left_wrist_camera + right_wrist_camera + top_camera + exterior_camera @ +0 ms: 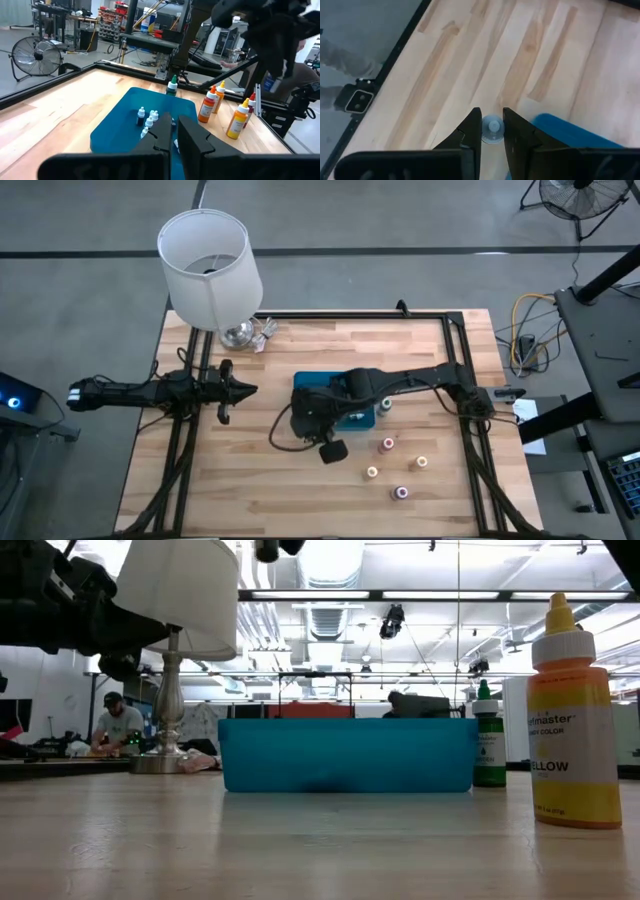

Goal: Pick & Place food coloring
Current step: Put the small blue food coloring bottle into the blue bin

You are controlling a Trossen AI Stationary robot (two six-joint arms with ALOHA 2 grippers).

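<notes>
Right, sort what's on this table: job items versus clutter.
Job: green bottle, yellow bottle, orange bottle, blue tray, small bottle clamped in the right gripper.
Lying about: lamp; left gripper, shut, waiting at the table's left.

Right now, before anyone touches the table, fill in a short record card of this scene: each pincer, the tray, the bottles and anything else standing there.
Left pincer: shut, empty, waiting on the table's left side
Right pincer: shut on a small pale-capped bottle, above bare wood beside the tray's corner
Blue tray: mid-table, with a few small white-capped bottles in it
Green-topped bottle: upright, right beside the tray
Four more bottles: upright on the wood, apart from the tray
Lamp: at the far left corner
</notes>
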